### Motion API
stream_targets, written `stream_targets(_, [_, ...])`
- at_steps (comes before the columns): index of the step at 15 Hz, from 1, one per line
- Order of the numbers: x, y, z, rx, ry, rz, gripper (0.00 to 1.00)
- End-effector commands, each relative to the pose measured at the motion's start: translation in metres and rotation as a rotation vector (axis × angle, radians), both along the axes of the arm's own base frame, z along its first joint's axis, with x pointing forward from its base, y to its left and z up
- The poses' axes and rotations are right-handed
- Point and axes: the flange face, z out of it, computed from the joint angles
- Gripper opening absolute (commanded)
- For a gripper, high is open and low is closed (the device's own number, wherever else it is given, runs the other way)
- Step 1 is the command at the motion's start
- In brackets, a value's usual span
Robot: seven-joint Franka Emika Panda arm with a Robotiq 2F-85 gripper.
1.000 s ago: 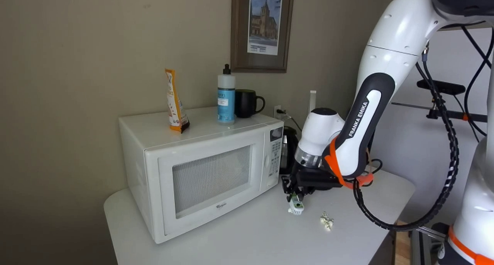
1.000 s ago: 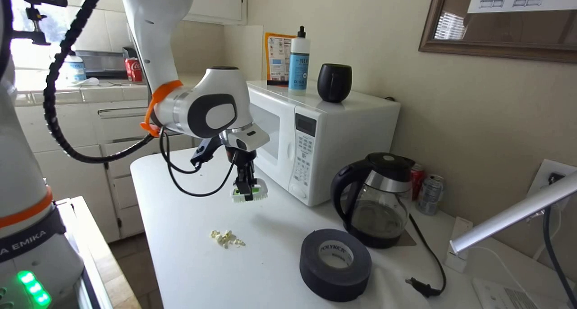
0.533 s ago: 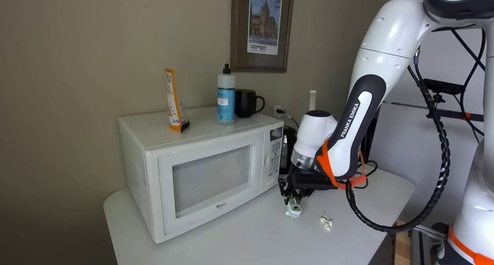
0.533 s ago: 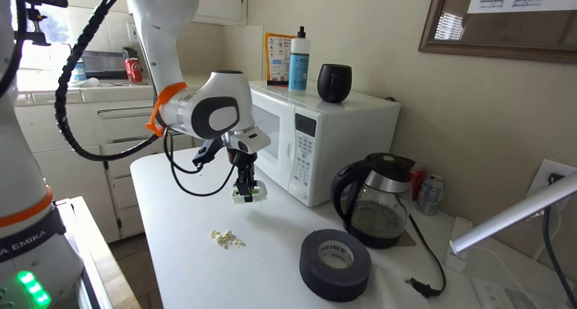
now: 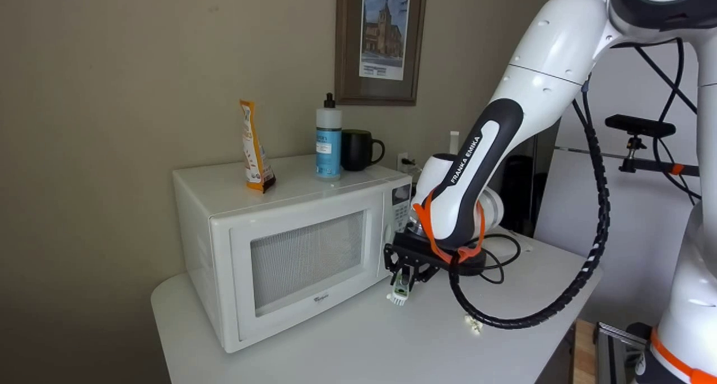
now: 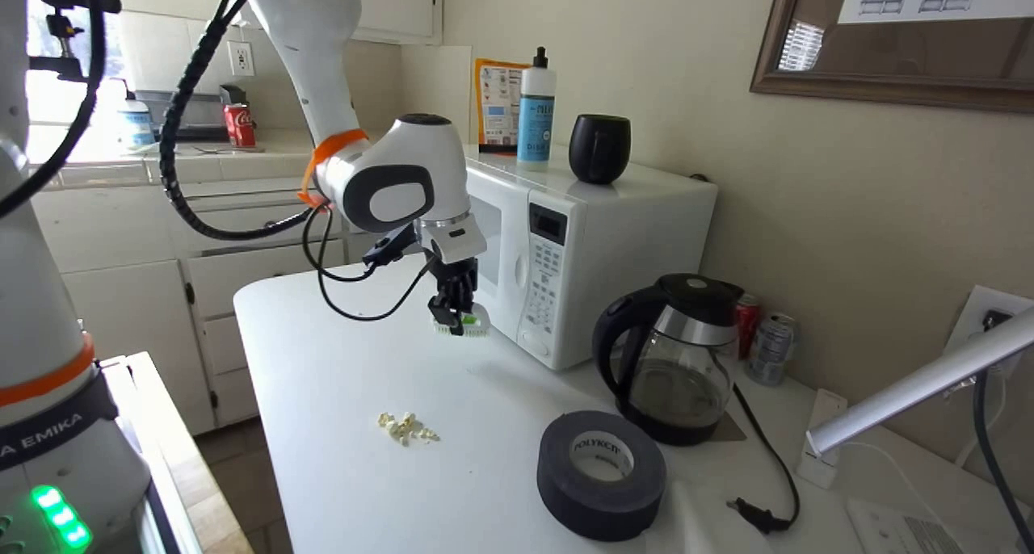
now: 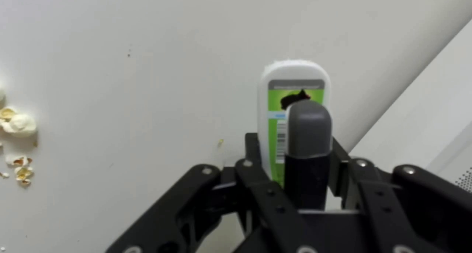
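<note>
Brush (image 7: 276,109), clamped in end effector (image 7: 295,151), above table (image 6: 468,481)

The rounded arm (image 5: 566,31) is gleaming white, and a long black panel (image 5: 508,115) is framing a white strip (image 5: 458,196) lettered FRANKA EMIKA in capitals. Orange straps (image 5: 427,221) are binding the forearm (image 5: 535,93), where a thick ribbed black cable (image 5: 603,221) is trailing. On the base (image 6: 65,295), an orange ring (image 6: 48,379) is circling above glowing green lights (image 6: 61,518). Silver screws (image 7: 247,163) are dotting the black, jointed links (image 7: 166,208) of the tool (image 7: 297,149).
</note>
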Motion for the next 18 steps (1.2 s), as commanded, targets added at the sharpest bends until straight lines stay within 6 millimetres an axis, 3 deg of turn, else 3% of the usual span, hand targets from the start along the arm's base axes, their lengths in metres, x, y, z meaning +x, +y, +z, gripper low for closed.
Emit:
stream_targets(1, [0.029, -0.013, -0.009, 0.049, 0.037, -0.103, 0.18])
stream_targets(6, [0.048, -0.025, -0.025, 0.086, 0.131, -0.158, 0.18])
stream_targets(10, [0.050, -0.036, -0.045, 0.074, 0.185, -0.208, 0.18])
stream_targets(14, [0.035, -0.034, -0.071, 0.033, 0.212, -0.262, 0.18])
stream_targets(18, [0.002, -0.040, -0.073, 0.033, 0.261, -0.292, 0.18])
